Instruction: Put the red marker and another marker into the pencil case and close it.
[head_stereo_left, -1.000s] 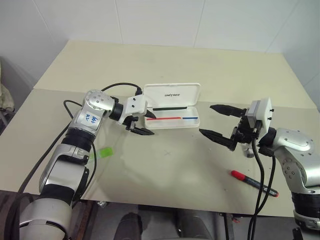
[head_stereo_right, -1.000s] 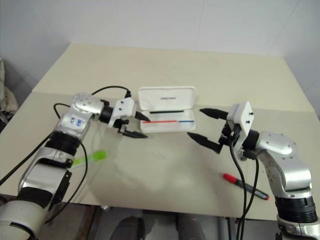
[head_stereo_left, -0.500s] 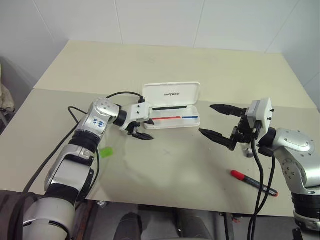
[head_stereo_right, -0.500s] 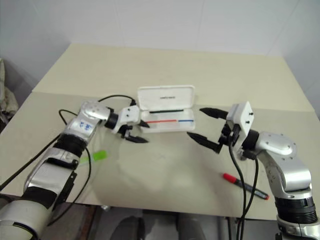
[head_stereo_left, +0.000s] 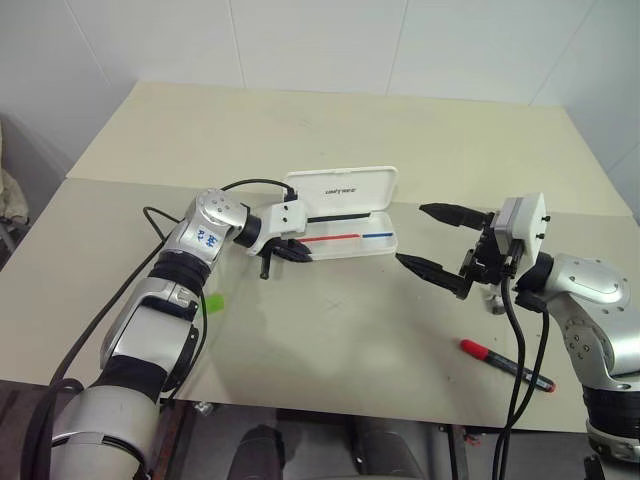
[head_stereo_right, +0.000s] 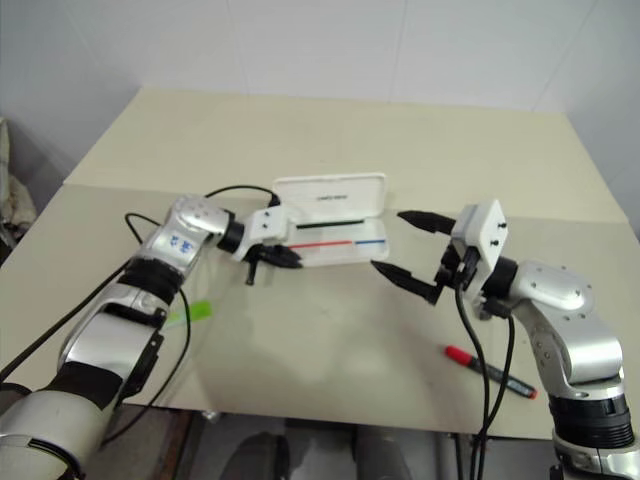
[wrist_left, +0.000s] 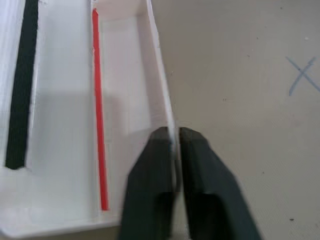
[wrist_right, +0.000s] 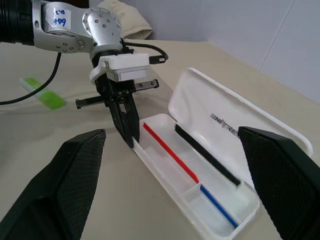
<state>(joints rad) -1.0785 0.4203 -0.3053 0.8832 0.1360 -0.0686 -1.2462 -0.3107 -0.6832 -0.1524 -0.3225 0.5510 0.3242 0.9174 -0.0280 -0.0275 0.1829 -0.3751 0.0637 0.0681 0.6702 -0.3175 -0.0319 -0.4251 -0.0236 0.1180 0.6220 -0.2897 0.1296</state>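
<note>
While its two black fingers pinch the front wall of the open pencil case, the left gripper appears to be steadying the box for loading. Spread wide and empty, the right gripper hovers just beside the case's far end. Both pens wait on the table: the red marker near the right arm, the light-green marker by the left.

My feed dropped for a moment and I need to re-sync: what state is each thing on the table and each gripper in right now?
pencil case: open, lid up, no markers inside.
left gripper: shut on the pencil case's front wall.
right gripper: open, empty, above the table.
red marker: capped, lying on the table by the right arm.
light-green marker: lying on the table beside the left arm.
</note>
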